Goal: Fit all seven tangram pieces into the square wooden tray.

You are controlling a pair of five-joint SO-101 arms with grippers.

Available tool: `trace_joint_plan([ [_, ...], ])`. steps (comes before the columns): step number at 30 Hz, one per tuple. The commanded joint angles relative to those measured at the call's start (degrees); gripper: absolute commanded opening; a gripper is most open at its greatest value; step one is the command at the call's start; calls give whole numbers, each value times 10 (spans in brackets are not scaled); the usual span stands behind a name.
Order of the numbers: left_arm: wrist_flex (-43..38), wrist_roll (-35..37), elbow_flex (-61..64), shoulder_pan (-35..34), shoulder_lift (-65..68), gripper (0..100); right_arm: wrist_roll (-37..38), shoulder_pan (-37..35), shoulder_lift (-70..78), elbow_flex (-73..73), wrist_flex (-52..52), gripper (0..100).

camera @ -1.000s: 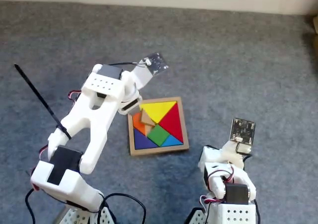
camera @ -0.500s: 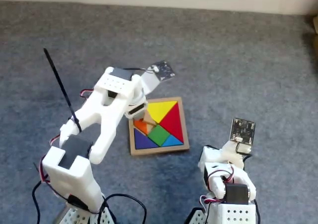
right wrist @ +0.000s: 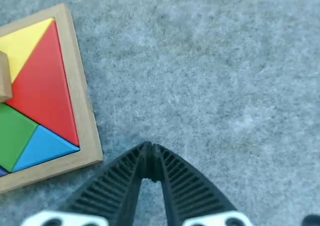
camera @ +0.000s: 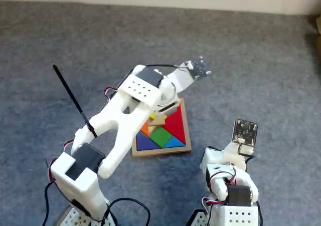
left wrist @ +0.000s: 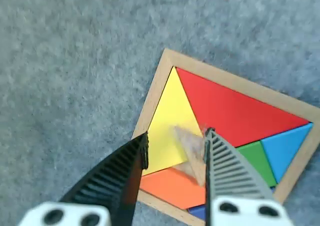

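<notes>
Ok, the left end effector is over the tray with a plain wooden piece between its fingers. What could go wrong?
The wooden piece lies on top of the yellow triangle and orange piece, not seated; closing the open left end effector may skid or tip it.
Its fingertips sit close above seated pieces and might pry one up.
The tray lies on carpet, so a sideways push could shift it.

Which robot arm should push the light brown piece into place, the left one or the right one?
Probably left. The left gripper hangs open right above the light brown piece, over the tray. The right gripper is shut, off over the carpet beside the tray.
</notes>
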Motion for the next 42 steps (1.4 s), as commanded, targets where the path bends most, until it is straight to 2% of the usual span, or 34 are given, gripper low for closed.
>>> trace_joint_plan([
  [1, 17, 5, -51, 5, -31, 182, -6, 8, -5, 83, -15, 15],
  [6, 14, 7, -46, -12, -25, 182, -6, 9, -5, 83, -15, 15],
  [10, 7, 48, -53, -15, 2, 183, -6, 22, -5, 83, -15, 15],
  [14, -25, 50, -48, -14, 44, 182, -6, 22, -5, 83, -15, 15],
  [30, -21, 47, -47, -90, 80, 182, -6, 22, -5, 83, -15, 15],
  [39, -2, 51, -70, -52, 53, 182, -6, 22, -5, 83, -15, 15],
  [42, -5, 74, -72, -31, 51, 185, -6, 22, -5, 83, -15, 15],
])
